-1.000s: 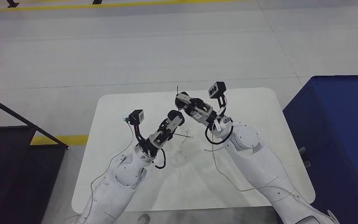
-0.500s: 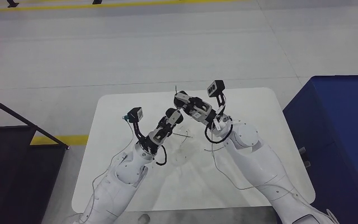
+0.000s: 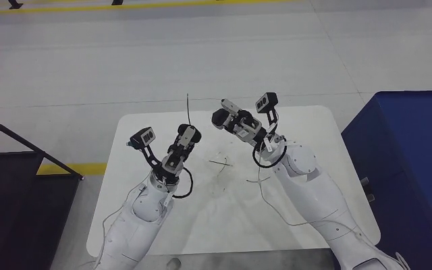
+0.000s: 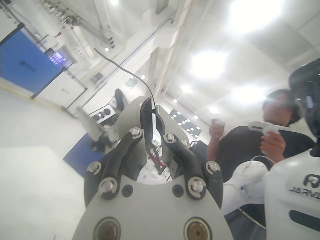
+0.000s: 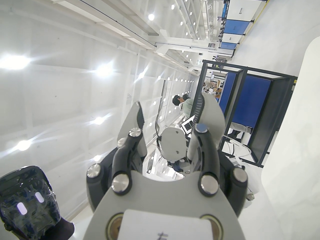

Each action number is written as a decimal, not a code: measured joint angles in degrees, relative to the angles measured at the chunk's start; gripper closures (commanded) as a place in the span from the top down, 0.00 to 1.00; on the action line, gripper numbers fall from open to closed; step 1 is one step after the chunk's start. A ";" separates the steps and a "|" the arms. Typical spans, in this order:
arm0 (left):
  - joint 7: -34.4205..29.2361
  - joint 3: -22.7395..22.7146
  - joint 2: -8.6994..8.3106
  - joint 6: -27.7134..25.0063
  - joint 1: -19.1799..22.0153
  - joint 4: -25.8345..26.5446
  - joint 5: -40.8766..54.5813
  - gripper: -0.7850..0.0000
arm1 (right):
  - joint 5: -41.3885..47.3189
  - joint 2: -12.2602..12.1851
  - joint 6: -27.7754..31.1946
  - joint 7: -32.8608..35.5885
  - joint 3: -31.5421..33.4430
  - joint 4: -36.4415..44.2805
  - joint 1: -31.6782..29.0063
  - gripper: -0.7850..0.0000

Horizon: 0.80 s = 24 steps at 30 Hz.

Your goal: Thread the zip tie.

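Above the white table (image 3: 304, 135), the left hand (image 4: 153, 108) pinches the zip tie (image 4: 135, 76), its strap standing free and unlooped, while the right hand (image 5: 170, 103) hangs spread and empty nearby; threading appears not yet done.

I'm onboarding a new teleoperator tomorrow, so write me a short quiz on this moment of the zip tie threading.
1. Which pincer grips the black zip tie? A) left B) right C) neither
2. True or false: the right pincer is open and empty.
3. Fill in: thin dark strands lie loose on the white ___.
Key: 1 A, the left pincer is shut on it. 2 True. 3 table.
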<state>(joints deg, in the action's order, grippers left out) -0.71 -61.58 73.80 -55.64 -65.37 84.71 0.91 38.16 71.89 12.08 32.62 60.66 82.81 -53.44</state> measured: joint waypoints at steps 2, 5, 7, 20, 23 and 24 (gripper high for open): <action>-0.28 0.09 0.00 1.55 0.03 0.06 -0.29 0.00 | 0.12 0.00 -0.28 0.08 0.00 0.31 -0.24 1.00; -5.86 1.20 -0.46 2.16 -0.15 1.88 0.93 0.00 | -1.92 -0.61 -2.44 3.66 1.53 0.64 -0.44 1.00; -14.71 0.97 -1.39 6.23 0.05 3.67 5.36 0.00 | -1.89 -1.42 -8.15 10.50 3.31 -0.24 0.00 1.00; -49.87 -5.26 -4.95 20.06 -2.77 8.00 41.82 0.00 | 1.72 -3.99 -23.63 24.92 12.14 0.13 0.30 1.00; -49.67 -4.86 -4.92 20.54 -3.00 8.38 42.32 0.00 | 1.30 -3.94 -24.00 25.16 11.11 0.97 -0.36 1.00; -50.05 -4.29 -4.88 21.81 -3.20 9.04 43.58 0.00 | 1.27 -3.92 -24.79 25.92 10.31 1.38 -0.60 1.00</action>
<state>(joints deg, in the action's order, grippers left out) -50.76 -65.87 68.93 -33.83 -68.57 93.76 44.48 39.44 67.97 -12.72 58.54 70.97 84.20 -54.04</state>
